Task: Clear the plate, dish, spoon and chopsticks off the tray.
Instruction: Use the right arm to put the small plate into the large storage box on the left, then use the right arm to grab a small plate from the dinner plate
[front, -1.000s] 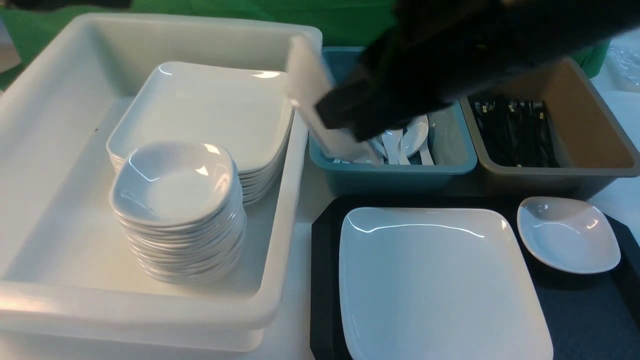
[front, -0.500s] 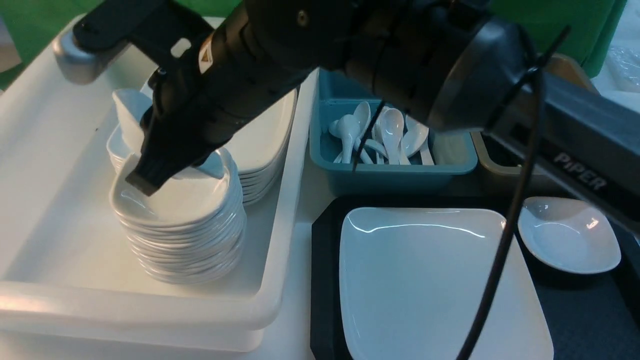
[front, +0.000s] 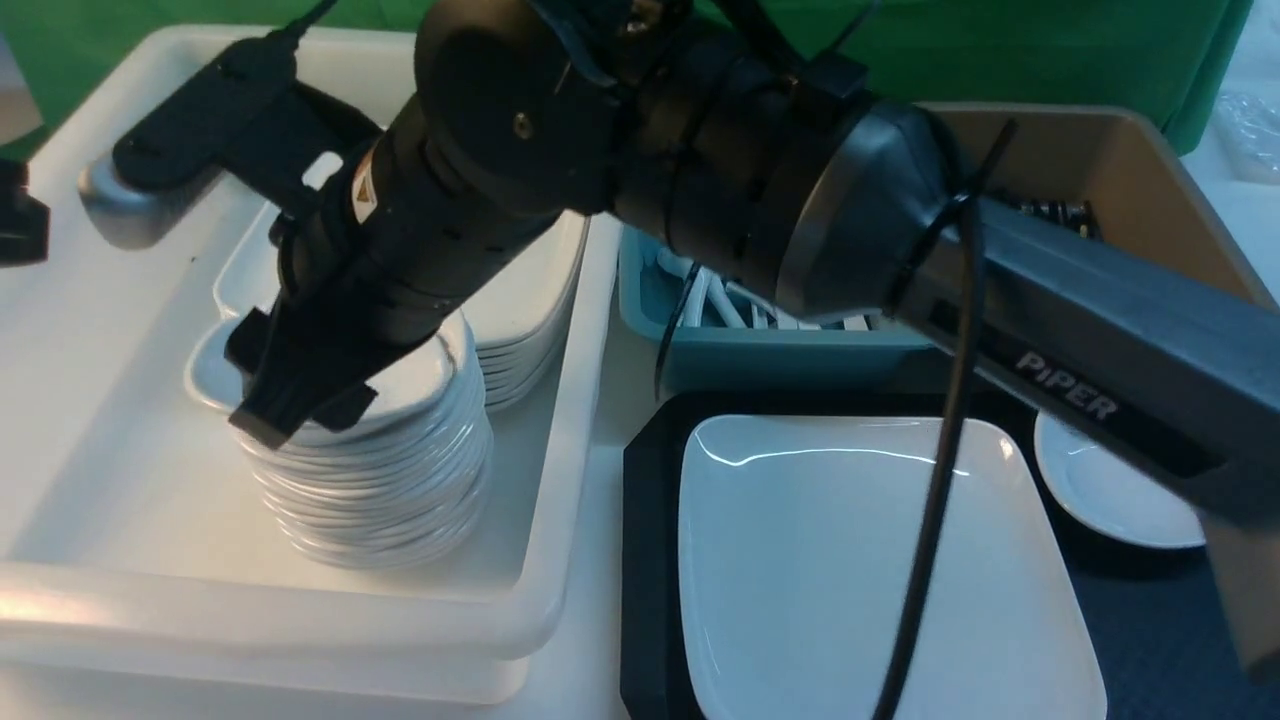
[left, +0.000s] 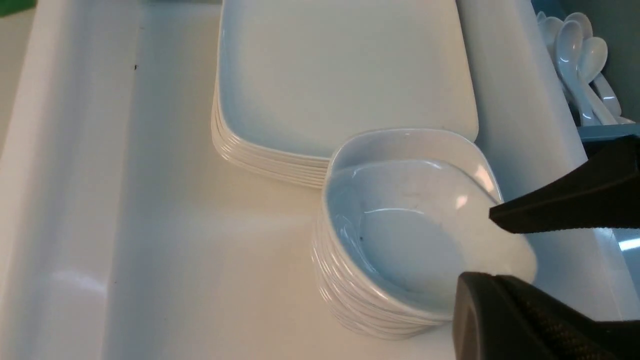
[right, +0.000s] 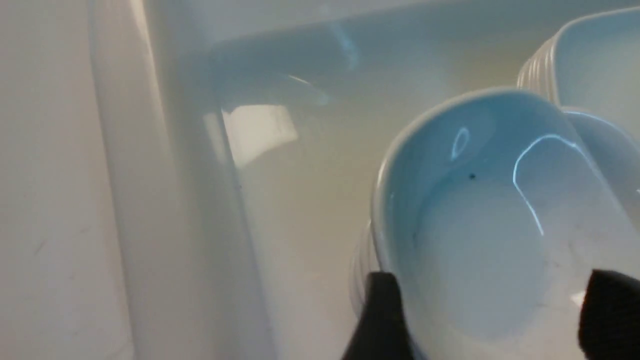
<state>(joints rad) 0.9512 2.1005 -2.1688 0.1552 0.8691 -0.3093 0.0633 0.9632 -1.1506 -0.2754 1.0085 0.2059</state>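
Evidently partway: from the front, one dish (front: 210, 375) lies on the stack (front: 380, 500) in the white tub (front: 590, 400), the right gripper (front: 300, 400) over it; the plate (front: 860, 560) and a second dish (front: 1100, 490) sit on the tray (front: 650, 560). No spoon or chopsticks show there. The left wrist view has the stacked dish hollow-up, askew on the stack, no marked long axis. The right wrist view shows fingers (right: 380, 320) spread either side of it, gripping nothing. The left gripper's fingers, seen in the left wrist view, are pressed together.
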